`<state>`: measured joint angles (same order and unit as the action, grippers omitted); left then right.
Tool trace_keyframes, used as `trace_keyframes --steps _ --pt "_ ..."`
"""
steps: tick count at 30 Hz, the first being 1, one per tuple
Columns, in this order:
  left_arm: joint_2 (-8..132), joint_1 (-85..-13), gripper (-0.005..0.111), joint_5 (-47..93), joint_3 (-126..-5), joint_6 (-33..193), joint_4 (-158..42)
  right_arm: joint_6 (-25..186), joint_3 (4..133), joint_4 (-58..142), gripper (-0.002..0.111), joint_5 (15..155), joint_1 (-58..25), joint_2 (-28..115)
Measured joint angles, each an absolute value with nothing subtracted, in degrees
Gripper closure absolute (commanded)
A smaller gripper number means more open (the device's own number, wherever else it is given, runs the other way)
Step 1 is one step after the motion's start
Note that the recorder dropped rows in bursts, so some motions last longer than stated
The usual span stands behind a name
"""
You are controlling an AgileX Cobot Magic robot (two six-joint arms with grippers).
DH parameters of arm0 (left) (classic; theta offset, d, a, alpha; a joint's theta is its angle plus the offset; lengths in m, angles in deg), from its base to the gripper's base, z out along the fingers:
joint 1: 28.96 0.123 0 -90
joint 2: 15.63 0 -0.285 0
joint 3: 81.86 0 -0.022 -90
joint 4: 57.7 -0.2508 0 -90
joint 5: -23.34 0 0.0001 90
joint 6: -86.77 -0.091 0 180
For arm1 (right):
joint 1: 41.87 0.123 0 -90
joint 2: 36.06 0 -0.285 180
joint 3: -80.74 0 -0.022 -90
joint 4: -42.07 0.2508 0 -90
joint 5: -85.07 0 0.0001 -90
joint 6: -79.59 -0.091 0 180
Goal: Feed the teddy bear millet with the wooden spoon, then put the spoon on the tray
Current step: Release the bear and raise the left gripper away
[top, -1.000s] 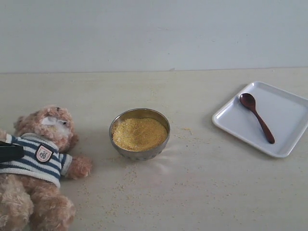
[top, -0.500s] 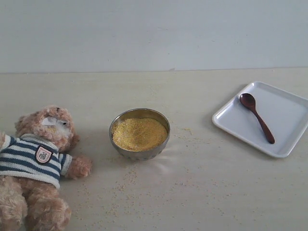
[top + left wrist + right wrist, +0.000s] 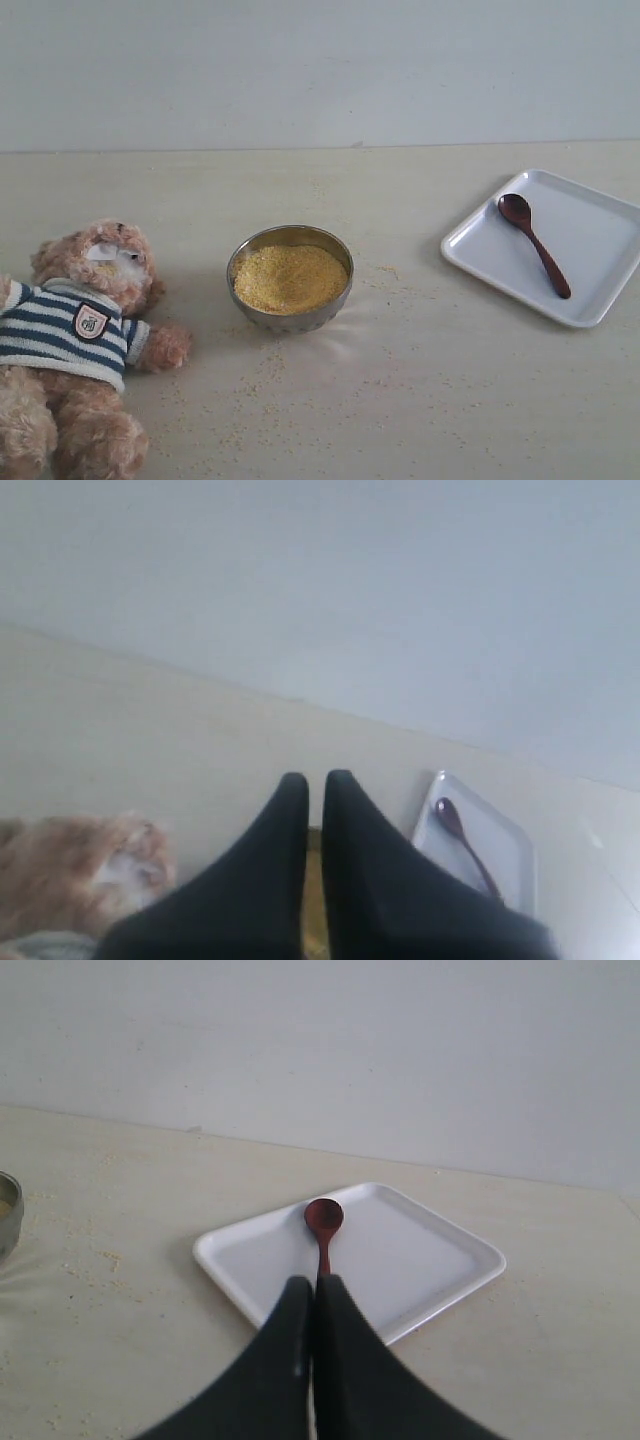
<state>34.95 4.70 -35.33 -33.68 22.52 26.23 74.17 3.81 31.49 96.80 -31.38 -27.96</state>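
Observation:
The teddy bear lies on its back at the table's left, and its head shows in the left wrist view. Millet fills the steel bowl in the middle. On the white tray at the right rests the wooden spoon, untouched. My left gripper is shut and empty, held above the bowl side with a sliver of millet showing behind it. My right gripper is shut and empty, held well above the table, away from the spoon and tray. Neither gripper appears in the exterior view.
Loose grains are scattered over the pale table around and in front of the bowl. A plain grey wall runs along the table's far edge. The bowl's rim sits at the edge of the right wrist view.
The left gripper, which lay on the bear's striped shirt at the exterior view's left edge, has pulled out of that view. The bear settled slightly. Bowl, tray and spoon have not moved.

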Motion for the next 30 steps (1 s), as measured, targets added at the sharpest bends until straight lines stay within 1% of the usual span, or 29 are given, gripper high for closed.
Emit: trace_keyframes --steps 5,10,27,30 --pt "33.0 4.7 0.102 -40.9 -33.8 22.6 28.9 74.2 3.8 31.5 0.108 96.8 -31.4 -28.0" --pt "33.0 4.7 0.102 -43.4 -33.8 22.6 32.6 74.2 3.8 31.5 0.108 96.8 -31.4 -28.0" --pt "32.8 4.5 0.102 -45.1 -33.8 22.6 35.9 74.2 3.8 31.5 0.108 96.8 -31.4 -28.0" --pt "30.2 4.2 0.102 -42.4 -33.8 22.6 35.6 74.2 3.8 31.5 0.108 96.8 -31.4 -28.0"
